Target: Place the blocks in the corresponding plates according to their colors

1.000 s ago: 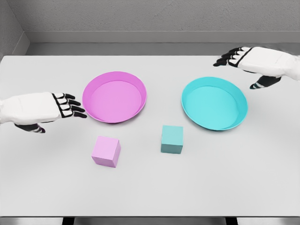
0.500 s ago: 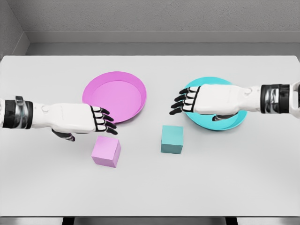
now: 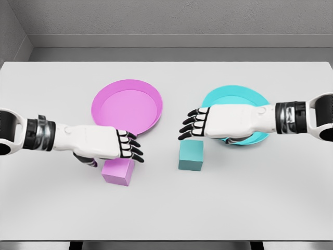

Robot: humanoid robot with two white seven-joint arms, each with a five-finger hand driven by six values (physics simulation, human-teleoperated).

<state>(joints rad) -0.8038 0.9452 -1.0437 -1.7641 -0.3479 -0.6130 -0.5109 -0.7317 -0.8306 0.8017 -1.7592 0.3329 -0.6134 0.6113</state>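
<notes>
A: How far along was the sorting at that moment?

B: Nothing was placed yet. Both plates lay empty, and both blocks sat on the counter (image 3: 166, 208). The pink block (image 3: 118, 172) was directly under the left hand (image 3: 99, 142), its top partly hidden by the palm. The teal block (image 3: 191, 154) sat just below the fingertips of the right hand (image 3: 223, 121).

A: And the fingers?

B: On both hands they were extended and slightly spread, clamped on nothing. The left fingers (image 3: 130, 146) reached past the pink block's far edge toward the teal block's side; the pink plate (image 3: 104, 99) lay behind the hand. The right fingers (image 3: 191, 124) pointed away from the teal plate (image 3: 244, 94), which the right palm and wrist partly covered (only its rim showed clearly).

A: So what remained?

B: By my judgement, everything: two grasps, two lifts, two drops.

A: Counts?

B: Two blocks, one pink and one teal. Two plates, likewise one of each colour. Two hands, both over the counter.
</notes>
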